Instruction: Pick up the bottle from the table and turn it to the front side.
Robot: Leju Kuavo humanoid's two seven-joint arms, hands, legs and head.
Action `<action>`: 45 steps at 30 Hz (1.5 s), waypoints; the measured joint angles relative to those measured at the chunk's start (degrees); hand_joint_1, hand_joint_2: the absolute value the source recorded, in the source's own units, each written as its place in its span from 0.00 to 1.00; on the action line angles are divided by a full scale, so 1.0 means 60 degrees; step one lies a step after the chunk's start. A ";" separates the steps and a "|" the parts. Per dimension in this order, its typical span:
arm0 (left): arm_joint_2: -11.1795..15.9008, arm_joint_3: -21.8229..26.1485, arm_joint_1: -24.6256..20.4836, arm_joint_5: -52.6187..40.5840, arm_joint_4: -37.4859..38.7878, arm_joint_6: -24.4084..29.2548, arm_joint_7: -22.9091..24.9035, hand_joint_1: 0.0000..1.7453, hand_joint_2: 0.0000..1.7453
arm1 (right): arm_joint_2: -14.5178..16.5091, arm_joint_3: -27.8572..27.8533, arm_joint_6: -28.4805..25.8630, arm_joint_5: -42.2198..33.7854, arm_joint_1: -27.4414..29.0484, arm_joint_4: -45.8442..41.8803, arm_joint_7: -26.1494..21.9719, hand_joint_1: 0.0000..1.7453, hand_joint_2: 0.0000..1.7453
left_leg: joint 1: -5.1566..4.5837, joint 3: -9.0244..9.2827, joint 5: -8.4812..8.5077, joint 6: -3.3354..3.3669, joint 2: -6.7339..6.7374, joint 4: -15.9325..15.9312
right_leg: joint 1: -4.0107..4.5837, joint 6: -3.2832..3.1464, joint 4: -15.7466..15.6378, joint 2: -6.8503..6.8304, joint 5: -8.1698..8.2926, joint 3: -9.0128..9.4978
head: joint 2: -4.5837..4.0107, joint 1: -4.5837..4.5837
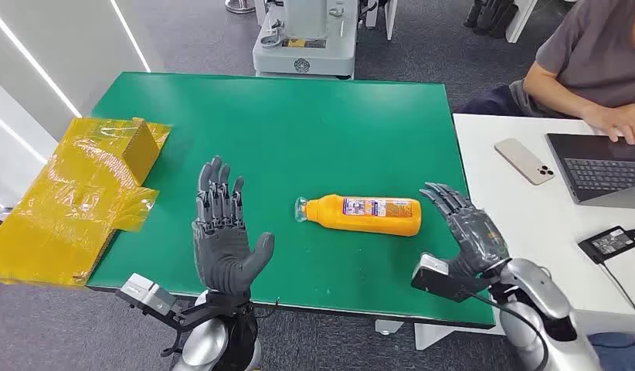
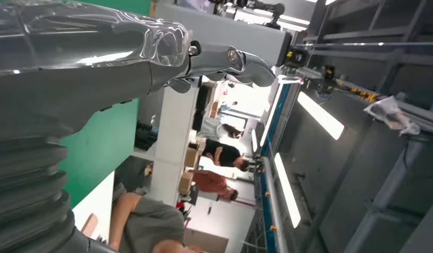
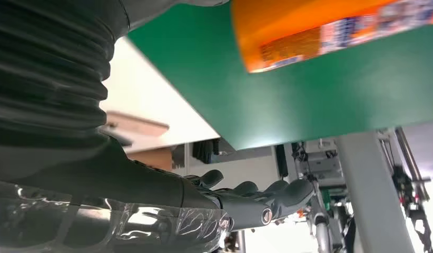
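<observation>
Head view looks from high up, forward and down over the green worktop (image 1: 299, 124), both arms rising from the near edge. Left wrist view sits tight behind the left hand (image 2: 98, 58), turned sideways, facing off across the room past a strip of worktop. Right wrist view hugs the right hand (image 3: 151, 211), tilted, catching the same worktop and the orange bottle (image 3: 320, 31) close up
</observation>
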 joint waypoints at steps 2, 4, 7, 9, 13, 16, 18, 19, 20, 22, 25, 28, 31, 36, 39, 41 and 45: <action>0.0000 -0.0001 -0.0028 -0.0001 0.0020 -0.0005 0.0001 0.00 1.00 | -0.0151 0.0157 0.0241 -0.0049 -0.0465 0.0254 -0.0055 0.00 1.00 | 0.0000 0.0005 0.0003 0.0003 0.0005 0.0001 | 0.0000 0.0001 0.0000 0.0006 0.0004 0.0000 | 0.0000 0.0001; 0.0000 -0.0002 -0.0059 -0.0001 0.0046 -0.0010 0.0003 0.00 1.00 | -0.0387 0.0494 0.0739 -0.0208 -0.1366 0.0760 -0.0132 0.00 1.00 | 0.0001 0.0008 0.0008 0.0011 0.0009 0.0003 | 0.0000 0.0002 0.0001 0.0010 0.0008 0.0000 | 0.0000 0.0002; 0.0000 -0.0004 -0.0073 0.0021 0.0078 0.0001 0.0009 0.00 1.00 | -0.0507 0.1138 0.1428 -0.0633 -0.2780 0.1597 -0.0180 0.00 1.00 | 0.0002 0.0005 0.0015 0.0019 0.0006 0.0003 | 0.0000 0.0002 0.0006 0.0008 0.0008 -0.0001 | 0.0000 0.0000; 0.0000 -0.0006 -0.0086 0.0046 0.0095 0.0031 0.0015 0.00 1.00 | -0.0467 0.1664 0.1735 -0.0987 -0.3754 0.2227 -0.0146 0.00 1.00 | 0.0003 0.0006 0.0017 0.0016 0.0006 0.0002 | 0.0001 0.0002 0.0010 0.0008 0.0008 -0.0001 | 0.0000 0.0001; 0.0000 -0.0016 -0.0081 0.0098 0.0110 0.0098 0.0015 0.00 1.00 | 0.0020 0.2697 0.2227 -0.1517 -0.5462 0.3702 0.0083 0.00 1.00 | 0.0005 0.0009 0.0021 0.0011 0.0007 -0.0001 | 0.0004 0.0001 0.0014 0.0009 0.0008 -0.0001 | 0.0000 0.0000; 0.0002 -0.0038 -0.0061 0.0135 0.0111 0.0149 0.0015 0.00 1.00 | 0.0639 0.3444 0.2329 -0.1767 -0.6426 0.4973 0.0152 0.00 1.00 | 0.0006 0.0011 0.0022 0.0009 0.0001 -0.0001 | 0.0007 0.0001 0.0014 0.0005 0.0008 -0.0001 | 0.0000 0.0000; 0.0001 -0.0049 -0.0059 0.0141 0.0111 0.0160 0.0021 0.00 1.00 | 0.1087 0.3818 0.2321 -0.1967 -0.6836 0.5737 0.0181 0.00 1.00 | 0.0008 0.0011 0.0025 0.0005 -0.0005 -0.0001 | 0.0009 0.0001 0.0014 0.0001 0.0008 -0.0001 | 0.0000 0.0000; -0.0001 -0.0052 -0.0065 0.0142 0.0114 0.0160 0.0030 0.00 1.00 | 0.1313 0.3938 0.2311 -0.2091 -0.6965 0.6085 0.0175 0.00 1.00 | 0.0008 0.0011 0.0026 0.0003 -0.0006 -0.0001 | 0.0010 0.0001 0.0014 0.0000 0.0007 -0.0001 | 0.0000 0.0000; -0.0002 -0.0054 -0.0075 0.0143 0.0119 0.0159 0.0042 0.00 1.00 | 0.1533 0.4027 0.2294 -0.2212 -0.7045 0.6414 0.0154 0.00 1.00 | 0.0008 0.0011 0.0027 0.0001 -0.0007 -0.0001 | 0.0010 0.0001 0.0014 0.0000 0.0007 -0.0001 | 0.0000 0.0000; -0.0005 -0.0060 -0.0121 0.0147 0.0154 0.0158 0.0067 0.00 1.00 | 0.1925 0.4145 0.2228 -0.2392 -0.7097 0.6974 0.0090 0.00 1.00 | 0.0007 0.0010 0.0027 0.0001 -0.0007 0.0000 | 0.0010 0.0001 0.0014 -0.0001 0.0007 -0.0001 | 0.0000 -0.0001; -0.0017 -0.0082 -0.0296 0.0165 0.0276 0.0159 0.0116 0.00 1.00 | 0.2431 0.4300 0.2122 -0.2559 -0.7083 0.7721 0.0059 0.00 1.00 | 0.0006 0.0008 0.0027 0.0001 -0.0009 0.0001 | 0.0009 0.0002 0.0012 -0.0004 0.0007 -0.0002 | 0.0000 -0.0001; -0.0036 -0.0145 -0.0506 0.0202 0.0417 0.0235 0.0148 0.00 1.00 | 0.2827 0.4354 0.2191 -0.2841 -0.6960 0.8350 0.0092 0.00 1.00 | 0.0005 0.0008 0.0027 0.0001 -0.0010 0.0004 | 0.0008 0.0003 0.0009 -0.0005 0.0007 -0.0001 | 0.0000 0.0001; -0.0036 -0.0236 -0.0658 0.0225 0.0520 0.0405 0.0157 0.00 1.00 | 0.3061 0.4396 0.2309 -0.2930 -0.6749 0.8845 0.0197 0.00 1.00 | 0.0004 0.0007 0.0027 0.0001 -0.0012 0.0006 | 0.0007 0.0003 0.0009 -0.0006 0.0008 -0.0001 | 0.0000 0.0000; -0.0033 -0.0279 -0.0733 0.0304 0.0611 0.0577 0.0185 0.00 1.00 | 0.3166 0.4474 0.2338 -0.2993 -0.6537 0.9385 0.0350 0.00 1.00 | 0.0004 0.0005 0.0026 0.0002 -0.0013 0.0007 | 0.0006 0.0003 0.0008 -0.0006 0.0007 -0.0003 | 0.0000 0.0001; -0.0033 -0.0279 -0.0756 0.0334 0.0698 0.0594 0.0189 0.00 1.00 | 0.3172 0.4478 0.2281 -0.3106 -0.6494 0.9618 0.0459 0.00 1.00 | 0.0005 0.0006 0.0026 0.0002 -0.0013 0.0007 | 0.0007 0.0003 0.0008 -0.0006 0.0007 -0.0003 | 0.0000 0.0000; -0.0033 -0.0279 -0.0758 0.0345 0.0759 0.0601 0.0189 0.00 1.00 | 0.3171 0.4478 0.2227 -0.3118 -0.6464 0.9745 0.0564 0.00 1.00 | 0.0005 0.0007 0.0026 0.0002 -0.0012 0.0007 | 0.0007 0.0003 0.0008 -0.0005 0.0007 -0.0004 | 0.0000 -0.0001; -0.0032 -0.0279 -0.0752 0.0348 0.0851 0.0619 0.0189 0.00 1.00 | 0.3103 0.4478 0.2090 -0.3018 -0.6401 0.9965 0.0775 0.00 1.00 | 0.0005 0.0008 0.0026 0.0002 -0.0011 0.0007 | 0.0007 0.0003 0.0008 -0.0003 0.0007 -0.0005 | 0.0000 0.0000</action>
